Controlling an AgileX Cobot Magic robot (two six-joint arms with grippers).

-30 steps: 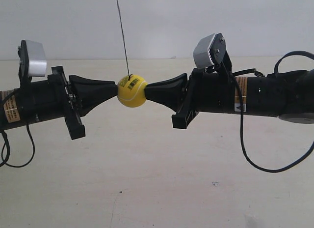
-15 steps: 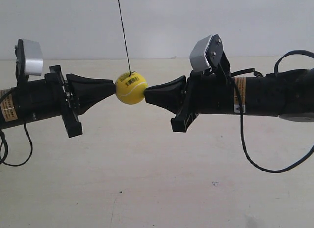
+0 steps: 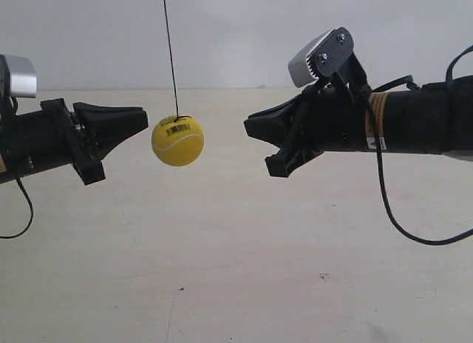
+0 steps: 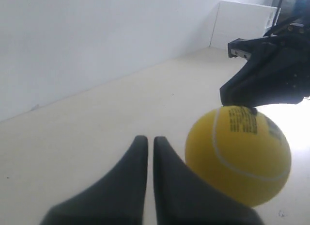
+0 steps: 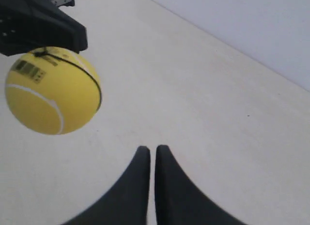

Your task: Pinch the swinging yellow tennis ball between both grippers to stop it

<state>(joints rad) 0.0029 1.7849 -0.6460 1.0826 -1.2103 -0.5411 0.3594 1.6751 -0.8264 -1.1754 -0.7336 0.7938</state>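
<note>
Centre-left of the exterior view: ball (image 3: 177,141) hangs free on string (image 3: 170,55) above counter (image 3: 222,284); nothing pinches it. At frame left, the arm at the exterior view's left (image 3: 44,140) aims its fingers (image 3: 118,120) at the ball's upper left, tip just beside it and apparently a sliver apart. At frame right, the arm at the exterior view's right (image 3: 414,121) has its tip well apart from the ball. The ball's middle sits a little below both tips. Risk: the nearer tip meets the ball first and high, shoving it down and away instead of trapping it.

Left wrist view, bottom centre: left gripper (image 4: 150,138), fingers closed to a thin slit, holding nothing. Lower right: ball (image 4: 237,154), off the finger axis and overlapping one finger's flank; whether they touch cannot be told here. Upper right, beyond the ball: right gripper (image 4: 261,82). Risk: a straight advance would graze the ball's side, not its middle.

Right wrist view, bottom centre: right gripper (image 5: 152,148), same thin slit, empty. Upper left: ball (image 5: 51,91), clear of the tips, with the left gripper (image 5: 41,24) beyond it. Risk: pointed tips on a round fuzzy surface give little contact, so any offset between the two approaches lets the ball squirt sideways. The string could also snag a finger.
</note>
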